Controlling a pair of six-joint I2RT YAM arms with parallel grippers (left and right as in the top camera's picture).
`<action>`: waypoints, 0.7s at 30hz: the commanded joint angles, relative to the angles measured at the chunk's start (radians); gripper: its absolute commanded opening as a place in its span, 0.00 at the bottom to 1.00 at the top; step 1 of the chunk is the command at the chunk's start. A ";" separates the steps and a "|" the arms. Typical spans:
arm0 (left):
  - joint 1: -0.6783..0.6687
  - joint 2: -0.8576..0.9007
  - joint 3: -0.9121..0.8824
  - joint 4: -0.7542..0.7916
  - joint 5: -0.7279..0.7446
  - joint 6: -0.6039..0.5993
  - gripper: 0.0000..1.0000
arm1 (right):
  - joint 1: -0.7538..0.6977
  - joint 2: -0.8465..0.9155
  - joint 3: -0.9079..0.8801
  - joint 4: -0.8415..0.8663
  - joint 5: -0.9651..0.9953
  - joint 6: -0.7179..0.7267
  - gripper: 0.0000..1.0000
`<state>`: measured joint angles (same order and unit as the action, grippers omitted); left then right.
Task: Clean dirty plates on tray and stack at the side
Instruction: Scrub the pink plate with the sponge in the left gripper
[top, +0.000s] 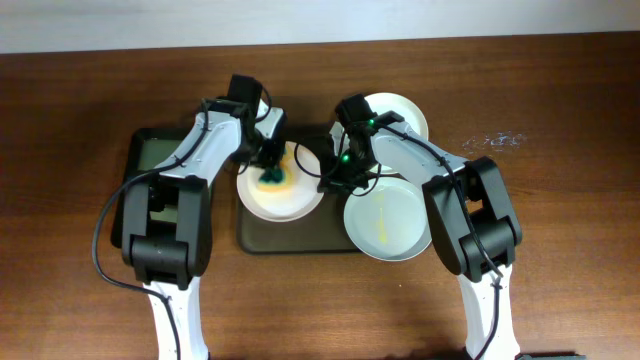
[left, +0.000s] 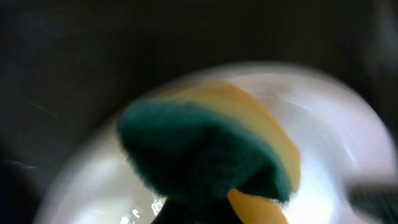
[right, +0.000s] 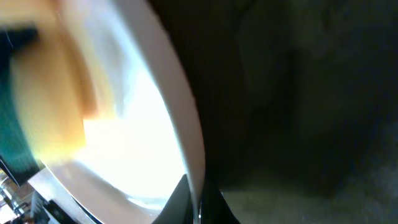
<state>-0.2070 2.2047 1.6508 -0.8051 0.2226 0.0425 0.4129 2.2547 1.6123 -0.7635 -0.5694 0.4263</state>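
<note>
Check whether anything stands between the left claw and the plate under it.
Only the green and yellow sponge, gripped in the left claw, sits between it and the white plate. Nothing else visible is in the way.

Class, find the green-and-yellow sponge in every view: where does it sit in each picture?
Overhead: the sponge lies left of centre.
Left wrist: sponge fills the middle.
Right wrist: sponge, blurred, at the left edge.
Shared landmark: the white plate beneath it.

Brown wooden table under olive tray, black tray, perhaps one plate.
</note>
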 joint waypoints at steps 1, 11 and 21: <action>0.000 0.011 0.000 0.122 -0.472 -0.216 0.00 | 0.011 0.042 -0.032 -0.010 0.031 -0.026 0.04; -0.091 0.011 0.000 -0.282 -0.072 0.214 0.00 | 0.011 0.042 -0.032 -0.006 0.031 -0.026 0.04; -0.080 0.011 0.000 -0.005 -0.204 -0.069 0.00 | 0.010 0.042 -0.032 -0.006 0.027 -0.026 0.04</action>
<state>-0.2802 2.2009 1.6474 -0.9882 0.2478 0.3199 0.4114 2.2543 1.6119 -0.7689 -0.5659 0.4023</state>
